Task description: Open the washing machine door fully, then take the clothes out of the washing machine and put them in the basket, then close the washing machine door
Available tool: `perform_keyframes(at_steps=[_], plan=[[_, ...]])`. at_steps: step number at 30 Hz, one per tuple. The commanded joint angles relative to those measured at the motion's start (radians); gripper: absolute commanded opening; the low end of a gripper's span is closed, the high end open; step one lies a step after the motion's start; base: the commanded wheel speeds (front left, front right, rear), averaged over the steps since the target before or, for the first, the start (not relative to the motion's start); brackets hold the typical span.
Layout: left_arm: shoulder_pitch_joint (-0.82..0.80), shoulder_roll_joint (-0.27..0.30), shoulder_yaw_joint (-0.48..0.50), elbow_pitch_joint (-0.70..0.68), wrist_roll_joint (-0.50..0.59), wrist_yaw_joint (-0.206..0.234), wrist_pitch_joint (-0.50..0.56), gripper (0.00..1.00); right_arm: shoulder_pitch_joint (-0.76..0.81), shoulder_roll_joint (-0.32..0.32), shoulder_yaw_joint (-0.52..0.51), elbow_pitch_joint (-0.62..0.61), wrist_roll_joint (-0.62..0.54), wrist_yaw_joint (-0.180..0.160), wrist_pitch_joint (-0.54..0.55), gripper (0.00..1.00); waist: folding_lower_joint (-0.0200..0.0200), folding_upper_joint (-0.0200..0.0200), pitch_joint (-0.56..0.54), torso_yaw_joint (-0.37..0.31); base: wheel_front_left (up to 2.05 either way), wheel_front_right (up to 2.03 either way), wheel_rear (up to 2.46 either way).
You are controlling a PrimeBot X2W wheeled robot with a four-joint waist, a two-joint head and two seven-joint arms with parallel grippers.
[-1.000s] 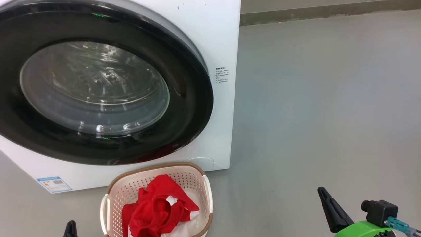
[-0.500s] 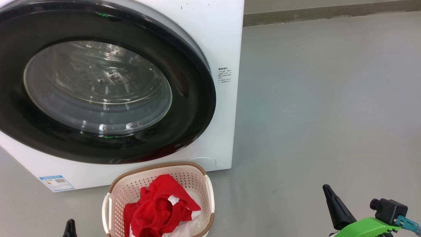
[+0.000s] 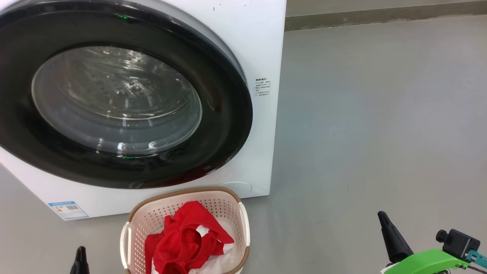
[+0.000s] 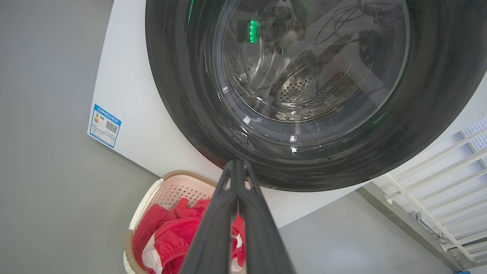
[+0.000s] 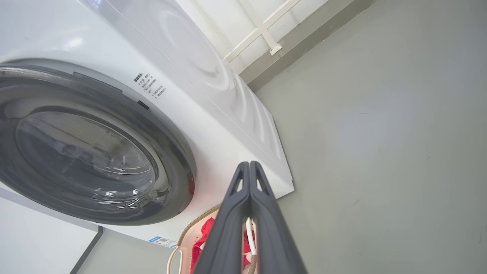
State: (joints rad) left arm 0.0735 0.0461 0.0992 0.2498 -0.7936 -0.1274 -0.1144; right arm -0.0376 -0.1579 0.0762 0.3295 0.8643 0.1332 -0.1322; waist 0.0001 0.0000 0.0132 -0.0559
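Head view is taken up from 9 to 12 o'clock by the big white front-loading washing machine (image 3: pixel 266 45), which is stood on a bare grey floor (image 3: pixel 380 114). Its large round door (image 3: pixel 228 114), with a wide glossy black rim and a bulging clear glass window, is shut flush against the white front. Through the glass, in the left wrist view, the perforated steel drum (image 4: pixel 300 89) can be made out. A small blue label sticker (image 3: pixel 68 210) is fixed low on the front, at 7 o'clock of the door.

The small cream-white perforated plastic basket (image 3: pixel 182 194), brown-rimmed, is set on the floor at 6 o'clock of the door, just beside the machine's foot. The bright red clothes (image 3: pixel 182 243), with white parts, are heaped inside it.

The right gripper (image 3: pixel 383 222) is held low at 5 o'clock of the frame, well apart from the basket. Its two long dark fingers are pressed together, pointed toward 11 o'clock, and nothing is held. A green bracket (image 3: pixel 426 262) is carried behind them. The left gripper (image 3: pixel 80 257) is seen by its tip at 7 o'clock, near the basket's left handle. Its fingers are likewise closed tip to tip and empty.
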Motion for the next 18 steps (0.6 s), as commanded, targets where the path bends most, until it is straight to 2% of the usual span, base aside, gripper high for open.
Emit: perform_keyframes(at_steps=[1, 18], plan=[[-0.041, 0.011, 0.013, -0.020, -0.027, -0.001, 0.007, 0.00, -0.035, -0.005, -0.007, -0.029, 0.027, -0.001, 0.007, 0.00, -0.0001, 0.0000, 0.000, 0.001, 0.00, 0.00, 0.00], [-0.070, 0.010, 0.013, -0.017, -0.191, -0.002, 0.053, 0.00, -0.042, 0.016, -0.041, -0.041, 0.180, -0.001, 0.054, 0.00, -0.0001, 0.0000, -0.002, 0.013, 0.00, 0.00, 0.00]])
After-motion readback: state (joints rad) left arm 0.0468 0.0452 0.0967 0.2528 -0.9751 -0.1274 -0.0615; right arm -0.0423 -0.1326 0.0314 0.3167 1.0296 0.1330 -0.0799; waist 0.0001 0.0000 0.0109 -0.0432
